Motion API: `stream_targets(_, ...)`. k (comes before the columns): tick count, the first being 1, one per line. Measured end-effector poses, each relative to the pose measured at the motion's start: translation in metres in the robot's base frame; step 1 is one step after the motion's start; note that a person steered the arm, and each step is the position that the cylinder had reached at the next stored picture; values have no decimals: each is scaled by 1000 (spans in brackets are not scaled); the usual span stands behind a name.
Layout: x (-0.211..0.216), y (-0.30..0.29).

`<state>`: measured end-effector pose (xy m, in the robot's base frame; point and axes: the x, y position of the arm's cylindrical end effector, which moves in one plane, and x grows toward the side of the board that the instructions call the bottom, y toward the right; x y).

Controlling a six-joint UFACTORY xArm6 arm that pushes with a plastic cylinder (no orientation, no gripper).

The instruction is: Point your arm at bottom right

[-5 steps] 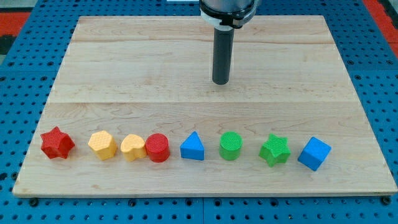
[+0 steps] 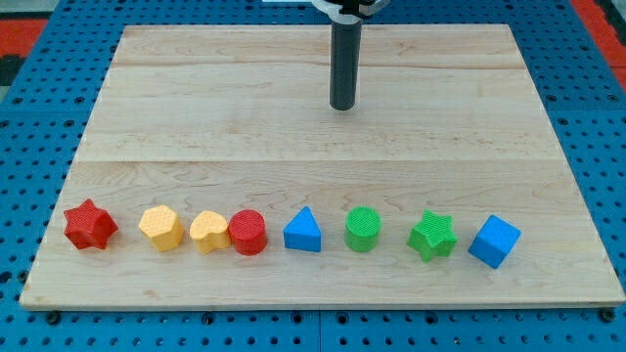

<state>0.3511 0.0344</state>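
My tip (image 2: 342,107) is on the wooden board (image 2: 313,147) in the upper middle, well above the row of blocks and touching none. Along the view's bottom, from left to right, lie a red star (image 2: 90,225), a yellow hexagon (image 2: 160,228), a yellow heart (image 2: 207,232) touching a red cylinder (image 2: 247,232), a blue triangle (image 2: 303,231), a green cylinder (image 2: 363,229), a green star (image 2: 431,236) and a blue cube (image 2: 494,241). The blue cube is the block nearest the board's bottom right corner.
The board lies on a blue perforated table (image 2: 39,117). A red patch (image 2: 29,24) shows at the view's top left and another red patch (image 2: 602,15) at the top right.
My tip has moved a little toward the view's top, away from the row of blocks. No block has moved.
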Motion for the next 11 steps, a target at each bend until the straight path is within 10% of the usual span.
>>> stream_targets(6, 4, 81)
stream_targets(9, 169, 225)
stream_targets(11, 267, 213)
